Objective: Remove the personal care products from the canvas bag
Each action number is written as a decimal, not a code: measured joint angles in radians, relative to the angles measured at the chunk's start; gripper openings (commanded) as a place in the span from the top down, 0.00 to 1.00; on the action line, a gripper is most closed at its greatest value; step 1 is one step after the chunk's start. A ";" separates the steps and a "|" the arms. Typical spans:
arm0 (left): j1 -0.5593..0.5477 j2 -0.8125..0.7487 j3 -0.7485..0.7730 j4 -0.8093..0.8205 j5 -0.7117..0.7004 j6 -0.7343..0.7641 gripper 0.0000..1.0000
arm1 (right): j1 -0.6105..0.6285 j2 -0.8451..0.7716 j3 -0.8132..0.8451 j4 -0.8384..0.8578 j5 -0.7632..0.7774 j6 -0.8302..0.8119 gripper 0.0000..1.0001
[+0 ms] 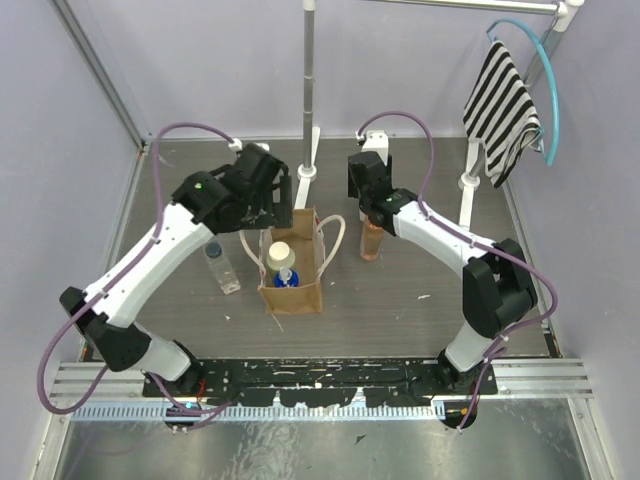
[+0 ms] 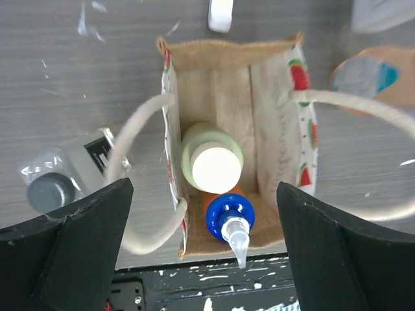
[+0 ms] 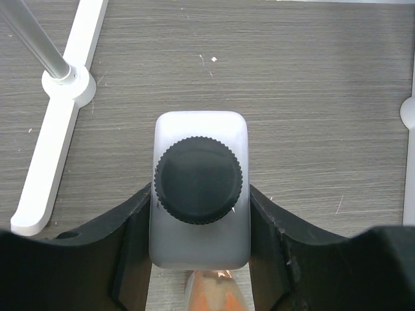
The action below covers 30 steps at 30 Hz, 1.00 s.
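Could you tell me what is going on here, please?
The left end effector hangs open above the tan fabric canvas bag, where a cream-capped green bottle and a blue-capped pump bottle sit. The right end effector grips a white bottle with a black ribbed cap. A clear grey-capped bottle is already out beside the bag.

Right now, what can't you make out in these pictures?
- Top view: the right arm hides what the right gripper grips; its wrist view shows a dark-capped bottle.
- Left wrist view: cream-capped bottle and blue cap cover most of an orange item in the canvas bag.
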 measured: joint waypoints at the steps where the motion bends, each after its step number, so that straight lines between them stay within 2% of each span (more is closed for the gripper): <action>1: -0.003 0.021 -0.022 0.002 0.006 -0.001 0.00 | -0.002 0.003 0.000 0.005 -0.002 0.002 0.78; 9: -0.020 0.092 -0.151 0.058 0.032 -0.004 0.02 | -0.014 0.026 -0.025 0.009 -0.014 0.006 0.78; 16: -0.035 0.103 -0.219 0.114 0.057 -0.011 0.12 | -0.027 0.028 -0.044 0.002 -0.018 0.018 0.77; 18: -0.040 0.110 -0.237 0.132 0.068 -0.011 0.18 | -0.030 0.030 -0.045 0.002 -0.020 0.021 0.75; 24: -0.058 0.143 -0.269 0.163 0.088 -0.019 0.30 | -0.037 0.035 -0.054 -0.002 -0.026 0.026 0.70; 26: -0.060 0.154 -0.269 0.166 0.087 -0.019 0.38 | -0.041 0.037 -0.054 0.001 -0.027 0.028 0.62; 30: -0.061 0.167 -0.269 0.172 0.078 -0.022 0.68 | -0.043 0.037 -0.054 0.001 -0.029 0.029 0.34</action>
